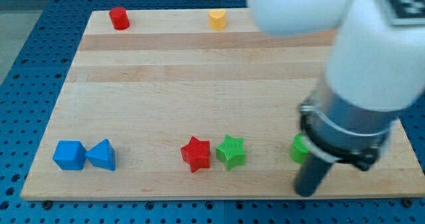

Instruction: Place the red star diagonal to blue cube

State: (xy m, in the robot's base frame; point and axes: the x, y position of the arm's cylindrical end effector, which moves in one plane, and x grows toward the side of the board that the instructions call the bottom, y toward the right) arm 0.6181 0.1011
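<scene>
Right, my tip (pixel 309 189) grips nothing, sits near the wooden board's (pixel 199 71) bottom edge, three o'clock of the red plastic star (pixel 196 153); blue plastic cube (pixel 70 155) far at nine o'clock.

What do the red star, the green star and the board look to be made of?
The red star and green star look like plastic, probably 3D-printed: solid colour, matte, with fine ridged lines across their tops. The board looks like light wood, going by its pale grain and the long plank-like bands, with a smooth low-sheen finish. My tip sits toward the view's right of both stars, touching neither.
</scene>
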